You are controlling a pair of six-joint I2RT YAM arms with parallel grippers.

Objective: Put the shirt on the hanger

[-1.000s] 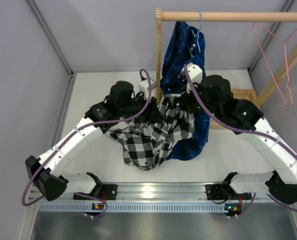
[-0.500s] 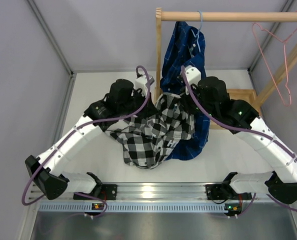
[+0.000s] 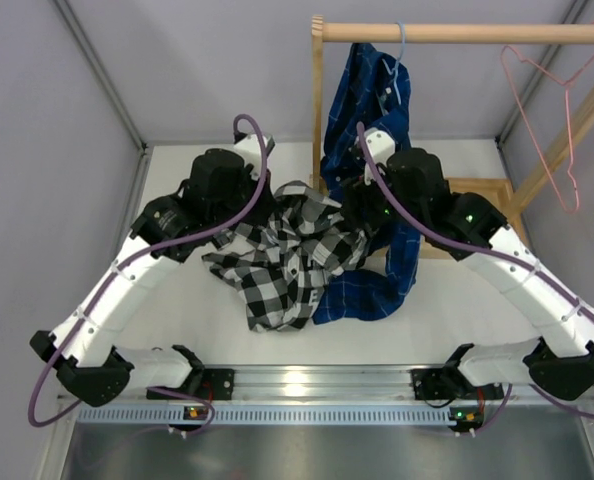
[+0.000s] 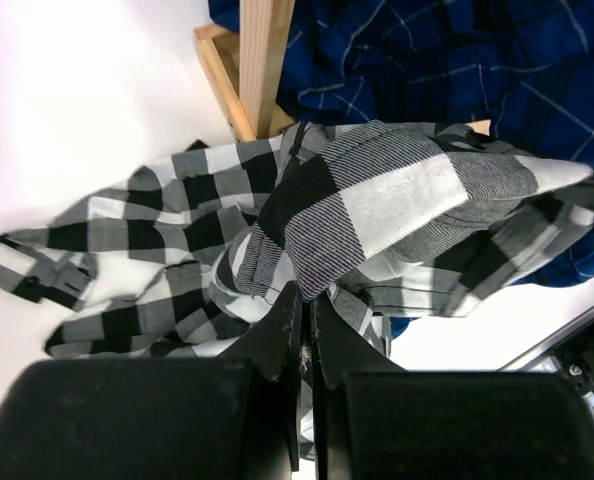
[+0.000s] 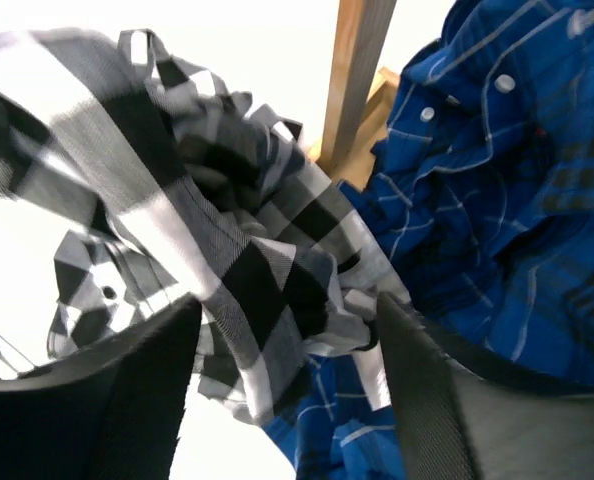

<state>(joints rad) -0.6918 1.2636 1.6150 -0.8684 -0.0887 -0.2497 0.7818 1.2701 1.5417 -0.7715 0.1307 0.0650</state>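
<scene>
Two fingers of left gripper [image 4: 302, 315] pinched tight on a lifted fold of shirt [image 4: 397, 195]. Right gripper [image 5: 287, 300] spread wide, cloth draped between, unclamped. Both sets of tips hidden under the wrists from above. Shirt bunched on table [image 3: 177, 300], sleeves hard to sort out, right edge against blue shirt [image 3: 372, 100]. Hanger [image 3: 569, 140] well apart, faint, hung from rail [image 3: 457, 32] at far right.
</scene>
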